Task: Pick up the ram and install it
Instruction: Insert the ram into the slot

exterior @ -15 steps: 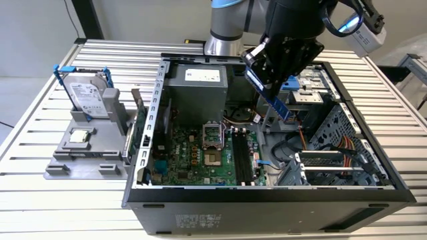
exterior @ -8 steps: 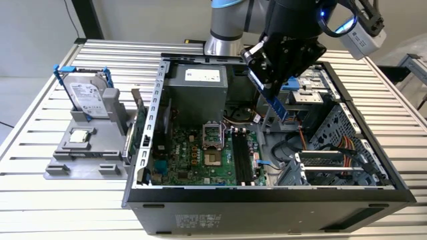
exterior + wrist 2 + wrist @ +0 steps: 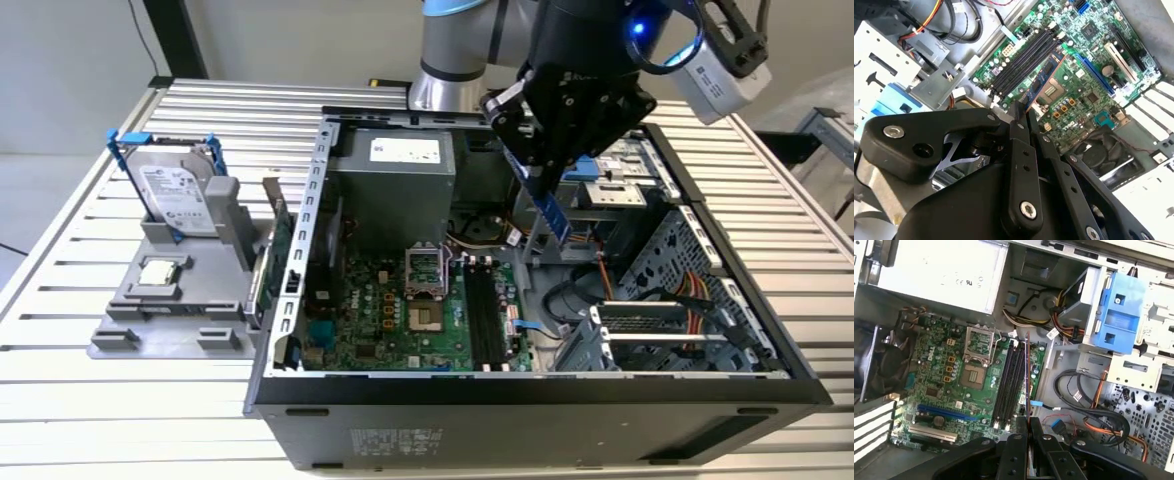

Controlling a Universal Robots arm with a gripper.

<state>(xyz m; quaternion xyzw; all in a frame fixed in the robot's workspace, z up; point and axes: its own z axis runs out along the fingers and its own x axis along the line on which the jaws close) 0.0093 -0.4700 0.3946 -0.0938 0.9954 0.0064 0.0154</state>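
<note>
The ram (image 3: 549,207), a thin blue circuit-board stick, hangs on edge from my gripper (image 3: 535,172), which is shut on its upper end. It is held in the air above the open computer case, to the right of the motherboard's black memory slots (image 3: 483,315). In both wrist views the ram (image 3: 1043,79) (image 3: 1027,377) shows, edge-on only in the first, reaching out from between the black fingertips of the gripper (image 3: 1022,107) (image 3: 1027,422). It runs roughly parallel to the long memory slots (image 3: 1021,61) (image 3: 1011,382) and does not touch them.
A silver hard drive with a blue bracket (image 3: 179,189) stands in a grey holder at the exterior view's left, with a small processor chip (image 3: 160,270) in front. Inside the case are the power supply (image 3: 395,180), cables (image 3: 1089,405), a blue drive bracket (image 3: 1117,315) and a fan (image 3: 1102,151).
</note>
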